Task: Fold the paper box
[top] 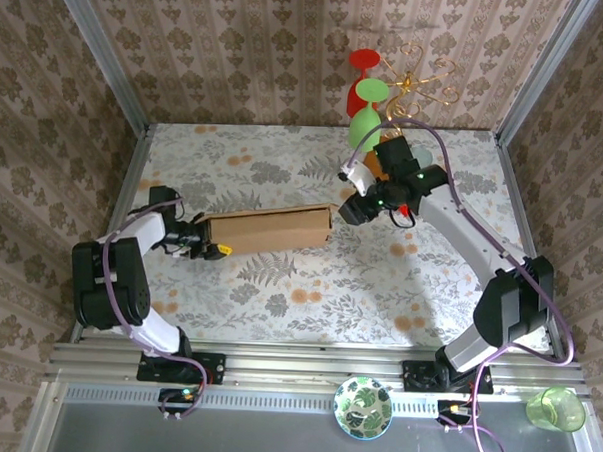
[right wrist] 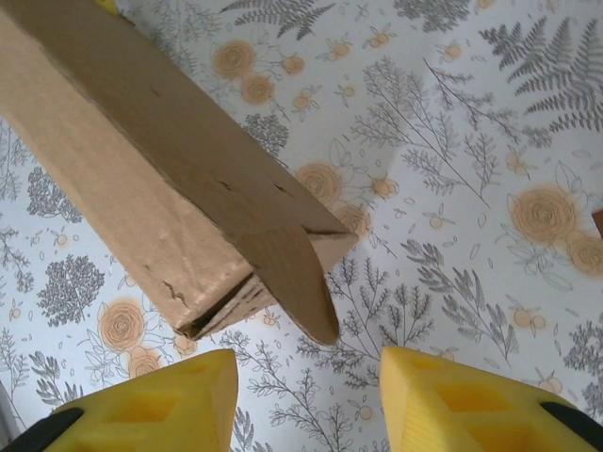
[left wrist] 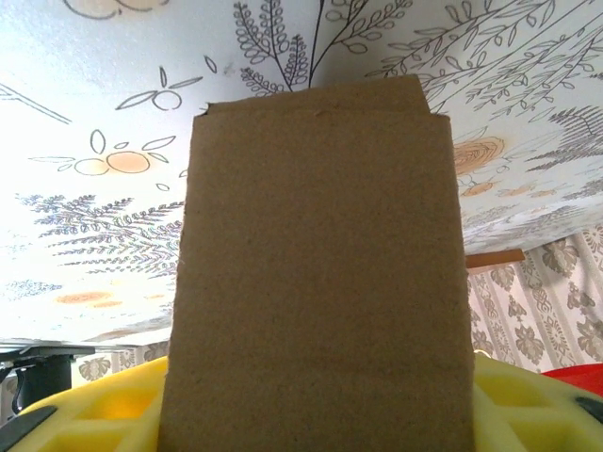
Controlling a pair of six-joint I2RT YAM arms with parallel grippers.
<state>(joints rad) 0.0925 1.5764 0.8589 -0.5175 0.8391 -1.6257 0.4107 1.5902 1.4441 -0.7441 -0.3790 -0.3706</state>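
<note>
The paper box (top: pixel 266 227) is a long brown cardboard carton held just above the left middle of the flowered table. My left gripper (top: pixel 213 244) is shut on its left end. In the left wrist view the cardboard (left wrist: pixel 316 264) runs up between the yellow fingers (left wrist: pixel 85 414). My right gripper (top: pixel 347 210) hovers open just off the box's right end, touching nothing. In the right wrist view that end (right wrist: pixel 188 207) shows a rounded tab (right wrist: pixel 297 282) sticking out toward the gap between the open yellow fingers (right wrist: pixel 155 405).
Red and green goblets (top: pixel 366 89) and a gold wire stand (top: pixel 418 76) stand at the back right. An orange-brown packet (top: pixel 372 165) lies behind the right gripper. A patterned plate (top: pixel 364 407) and a green cup (top: pixel 556 407) sit off the table's front edge.
</note>
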